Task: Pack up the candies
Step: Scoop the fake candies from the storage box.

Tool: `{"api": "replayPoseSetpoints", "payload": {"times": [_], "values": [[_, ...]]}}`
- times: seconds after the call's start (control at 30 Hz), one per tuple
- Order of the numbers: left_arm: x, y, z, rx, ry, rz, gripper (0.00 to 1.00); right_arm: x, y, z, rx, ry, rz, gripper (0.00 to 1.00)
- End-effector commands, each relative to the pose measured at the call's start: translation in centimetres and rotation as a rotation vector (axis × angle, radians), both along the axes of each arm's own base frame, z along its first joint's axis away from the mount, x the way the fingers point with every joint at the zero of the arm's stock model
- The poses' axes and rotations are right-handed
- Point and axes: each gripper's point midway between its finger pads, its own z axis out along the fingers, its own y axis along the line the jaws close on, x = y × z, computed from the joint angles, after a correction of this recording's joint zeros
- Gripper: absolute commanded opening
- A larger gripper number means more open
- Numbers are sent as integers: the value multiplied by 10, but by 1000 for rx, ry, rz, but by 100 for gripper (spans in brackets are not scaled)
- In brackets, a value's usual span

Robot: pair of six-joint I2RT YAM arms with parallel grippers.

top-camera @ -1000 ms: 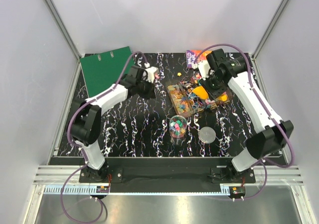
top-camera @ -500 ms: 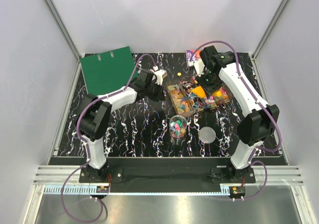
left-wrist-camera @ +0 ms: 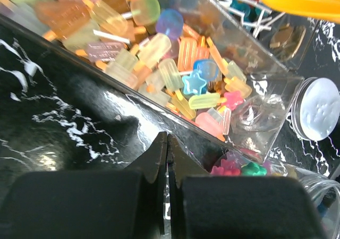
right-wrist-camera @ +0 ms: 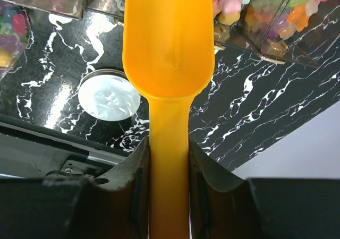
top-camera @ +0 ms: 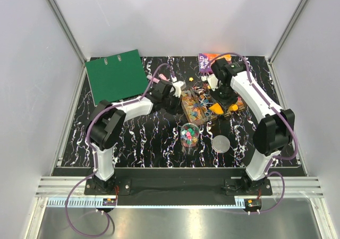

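The right pincer [right-wrist-camera: 169, 164] pinches the empty yellow plastic scoop [right-wrist-camera: 169, 42], bowl aimed lengthwise at the multicoloured candies [right-wrist-camera: 231, 2] just beyond. The left pincer [left-wrist-camera: 168, 159], pressed together, sits just left of their clear plastic box [left-wrist-camera: 265, 90].

I'm running this from afar in a lab test cell, not a home or shop. Plain white panels [top-camera: 175, 16] box in the worktop [top-camera: 143, 138] at 9, 12 and 3 o'clock, framed by bare aluminium posts [top-camera: 62, 21]. The left arm [top-camera: 130, 107] and right arm [top-camera: 255, 98] are bolted beside a slotted metal rail [top-camera: 58, 187] at 6 o'clock, trailing purple cables [top-camera: 229, 53].
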Motion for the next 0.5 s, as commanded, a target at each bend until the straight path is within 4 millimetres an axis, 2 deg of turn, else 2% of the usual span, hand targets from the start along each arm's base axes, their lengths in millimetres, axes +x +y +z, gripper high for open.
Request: {"api": "replayPoseSetpoints", "payload": {"times": [0.0, 0.17, 0.33, 0.47], "values": [[3, -9, 2, -41, -17, -3, 0, -69, -33, 25, -116, 209, -13, 0], [4, -17, -10, -35, 13, -13, 0, -66, -34, 18, -137, 241, -8, 0], [1, -30, -9, -50, 22, -24, 0, -61, -35, 13, -160, 259, -5, 0], [-3, -36, -3, -72, 19, -36, 0, -50, -29, 8, -160, 266, 0, 0]]}}
